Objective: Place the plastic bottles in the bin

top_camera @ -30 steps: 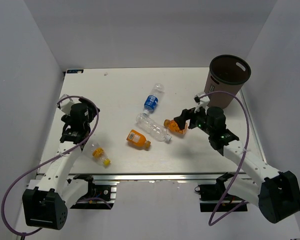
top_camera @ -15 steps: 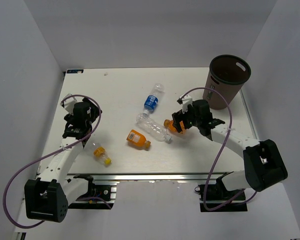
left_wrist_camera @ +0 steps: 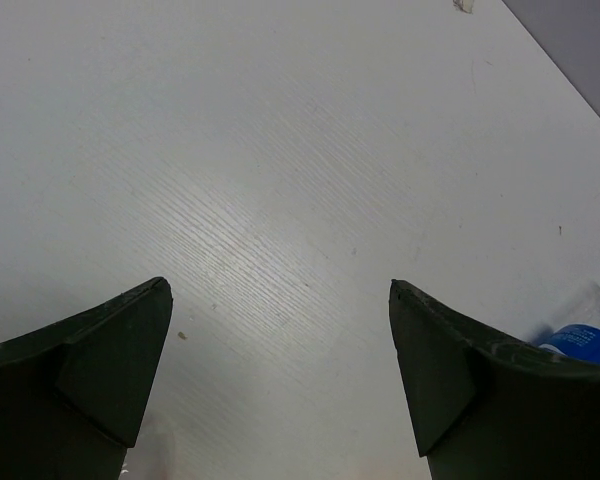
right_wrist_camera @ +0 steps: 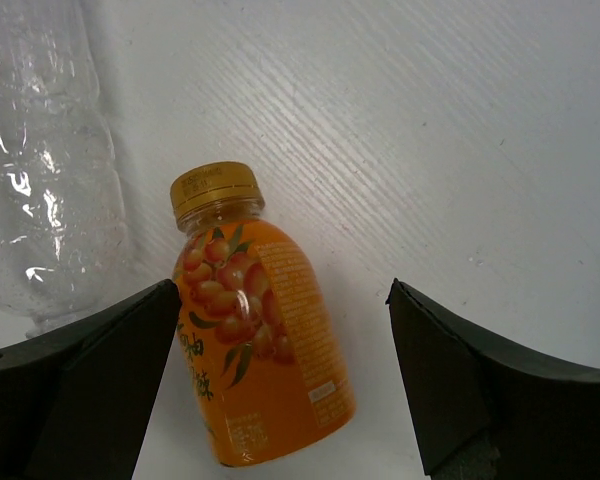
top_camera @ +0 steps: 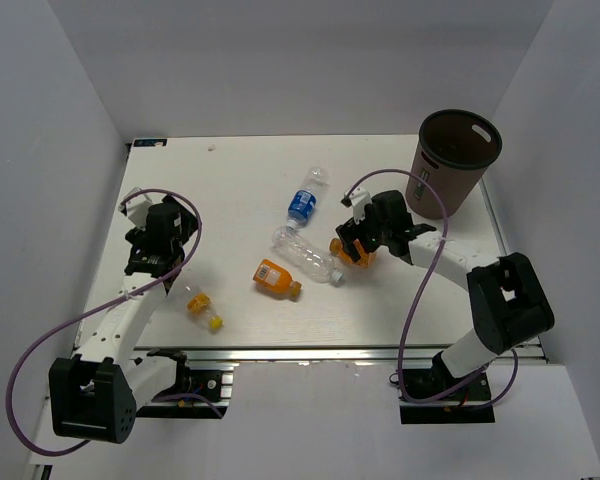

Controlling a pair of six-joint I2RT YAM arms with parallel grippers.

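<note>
A white table [top_camera: 230, 170] stands inside plain white walls; the dark-brown bin [top_camera: 460, 165] stands upright at its far right corner. The right gripper [right_wrist_camera: 280, 290] hangs over an orange-filled bottle [right_wrist_camera: 260, 350] lying on its side right of centre; its jaws are spread wide to either side of the bottle and grasp nothing, one finger just beside the bottle's shoulder, the other apart from it. The larger clear bottle [top_camera: 306, 255] lies just left of it; the blue-label bottle [top_camera: 303, 200] lies farther back, near the middle. A second orange bottle [top_camera: 277, 279] lies nearer, beside the clear one; the small yellow-capped bottle [top_camera: 201, 307] lies near the left front edge. The left gripper [left_wrist_camera: 278, 285] hovers over bare table at the left, released and holding nothing. All five bottles lie on the table, outside the bin.
</note>
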